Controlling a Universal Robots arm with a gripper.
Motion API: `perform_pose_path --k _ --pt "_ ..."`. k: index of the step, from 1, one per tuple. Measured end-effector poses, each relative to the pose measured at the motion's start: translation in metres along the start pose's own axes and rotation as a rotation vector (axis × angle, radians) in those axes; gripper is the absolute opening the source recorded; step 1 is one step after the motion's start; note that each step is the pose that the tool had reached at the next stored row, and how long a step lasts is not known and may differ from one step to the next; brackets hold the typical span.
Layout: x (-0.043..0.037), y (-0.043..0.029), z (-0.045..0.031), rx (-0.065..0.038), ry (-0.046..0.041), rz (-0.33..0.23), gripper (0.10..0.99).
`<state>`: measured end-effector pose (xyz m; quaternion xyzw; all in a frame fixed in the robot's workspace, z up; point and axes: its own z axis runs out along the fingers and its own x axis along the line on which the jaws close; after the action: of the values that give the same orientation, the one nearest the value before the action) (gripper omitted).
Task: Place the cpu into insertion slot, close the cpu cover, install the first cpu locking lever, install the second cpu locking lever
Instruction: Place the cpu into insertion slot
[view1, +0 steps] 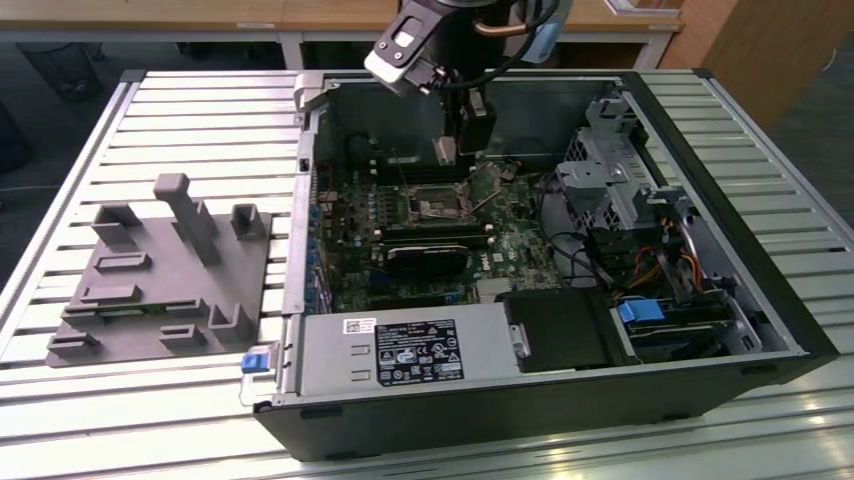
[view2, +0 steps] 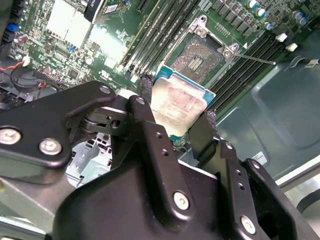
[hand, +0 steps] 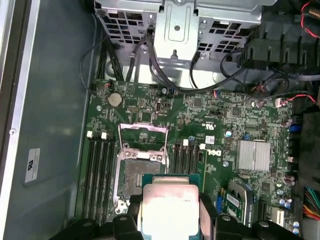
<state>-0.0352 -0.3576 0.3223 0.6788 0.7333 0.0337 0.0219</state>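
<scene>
Exterior view showed your arm hanging steeply from above into the open computer case (view1: 534, 415), wrist tilted, with the gripper (view1: 446, 150) pointing down at the motherboard (view1: 523, 250). It hung above the insertion slot (view1: 435, 207) and off to one side, clear of it. In the second wrist view you could see the fingers (view2: 150, 125) pinching the cpu (view2: 177, 102) by two opposite edges, its dull silver top face turned toward the camera. In the first wrist view the insertion slot lay bare with its dark centre exposed. The cpu cover (hand: 142, 136) stood swung open at one end of it, between the two banks of memory slots (hand: 97, 172). The cpu was up off the motherboard, not seated.
</scene>
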Motion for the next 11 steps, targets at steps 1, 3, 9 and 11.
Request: perform_pose_path --k 1,3,9,11 --pt "0.0000 -0.0002 0.0002 0.000 0.0001 0.000 0.537" --pt "0.0001 -0.0004 0.0008 0.000 0.0003 0.000 0.537" --pt "0.0000 -0.0009 0.0052 0.000 0.0001 0.000 0.537" --pt "0.0000 -0.0010 0.0063 0.000 0.0001 0.000 0.537"
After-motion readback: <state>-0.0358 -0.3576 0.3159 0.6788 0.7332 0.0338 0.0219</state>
